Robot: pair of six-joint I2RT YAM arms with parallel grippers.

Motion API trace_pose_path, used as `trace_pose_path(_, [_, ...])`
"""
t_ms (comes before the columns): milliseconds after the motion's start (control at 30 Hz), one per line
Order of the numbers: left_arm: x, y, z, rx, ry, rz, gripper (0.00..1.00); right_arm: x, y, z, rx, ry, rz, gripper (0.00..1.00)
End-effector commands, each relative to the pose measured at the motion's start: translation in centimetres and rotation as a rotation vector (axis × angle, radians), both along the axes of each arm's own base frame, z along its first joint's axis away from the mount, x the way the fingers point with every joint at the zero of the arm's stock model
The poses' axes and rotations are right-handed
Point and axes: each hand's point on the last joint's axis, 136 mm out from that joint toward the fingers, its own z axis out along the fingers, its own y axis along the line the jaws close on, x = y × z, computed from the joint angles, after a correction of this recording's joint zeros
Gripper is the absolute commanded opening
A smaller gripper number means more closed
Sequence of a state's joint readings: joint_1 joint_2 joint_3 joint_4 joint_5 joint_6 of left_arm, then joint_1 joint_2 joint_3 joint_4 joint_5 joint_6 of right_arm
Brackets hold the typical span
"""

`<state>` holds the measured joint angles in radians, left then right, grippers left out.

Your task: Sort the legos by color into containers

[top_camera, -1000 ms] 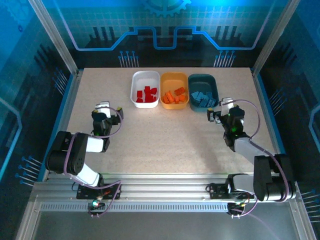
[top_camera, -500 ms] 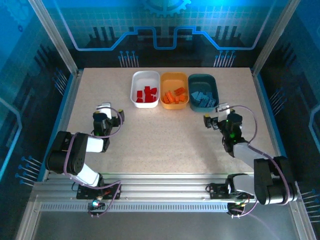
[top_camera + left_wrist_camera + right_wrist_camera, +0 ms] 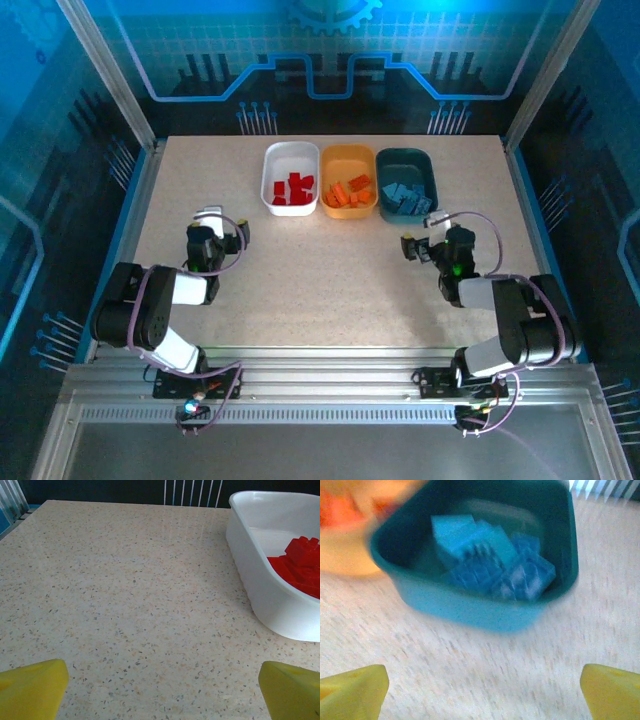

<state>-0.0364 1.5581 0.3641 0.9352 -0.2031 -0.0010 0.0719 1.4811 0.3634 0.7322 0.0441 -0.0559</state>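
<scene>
**Top external.** Left gripper [image 3: 208,218] sits low over the speckled table [image 3: 320,280]. The jaw gap cannot be judged from this angle. The white tub [image 3: 270,172] lies ahead of it and off to its right, well apart, with the red legos [image 3: 291,190] inside. Right gripper [image 3: 418,240] sits near the dark teal tub [image 3: 405,154], which is just ahead of its fingers. The light blue legos [image 3: 404,197] are piled in that tub. The yellow-orange tub [image 3: 330,160] stands between the other two, touching or nearly touching each, and holds the orange legos [image 3: 349,190]. All three tubs form one row on the far side of both grippers.

**Left wrist.** Left gripper [image 3: 160,695] is spread wide, with the yellow fingertips [image 3: 32,687] at the bottom corners and nothing between them. Bare table [image 3: 125,605] lies directly ahead. The white tub [image 3: 262,597] is ahead and to the right of the right-hand finger, not touching it. Red legos [image 3: 300,562] rest against its inner wall.

**Right wrist.** The picture is blurred. Right gripper [image 3: 482,692] is also spread wide and holds nothing, its yellow fingertips [image 3: 352,690] at the lower corners. The dark teal tub [image 3: 470,612] is straight ahead, with a strip of table between it and the fingers. Light blue legos [image 3: 495,565] are heaped inside, toward its right half. The yellow-orange tub [image 3: 342,555] is ahead to the left, beside the teal one. Orange legos [image 3: 335,510] show there only as a smear.
</scene>
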Motion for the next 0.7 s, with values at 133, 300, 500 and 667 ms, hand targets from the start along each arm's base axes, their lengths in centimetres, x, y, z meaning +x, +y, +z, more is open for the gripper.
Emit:
trace_pose_path(133, [0.41,-0.17,0.83,-0.007,-0.022,-0.016,0.99,2.32,-0.83,2.22,0.044,-0.059,-0.06,1.0])
trace_pose_path(300, [0.4,-0.22,0.8,-0.008,-0.02,-0.018,0.99,2.34,-0.85,2.25,0.044,-0.06,-0.06,1.0])
trace_pose_path(500, [0.43,-0.24,0.83,-0.01,-0.02,-0.019,0.99,2.29,-0.72,2.33,0.035,-0.065,-0.06,1.0])
trace_pose_path(667, [0.42,-0.24,0.81,-0.009,-0.02,-0.02,0.99,2.27,-0.71,2.26,0.035,-0.063,-0.06,1.0])
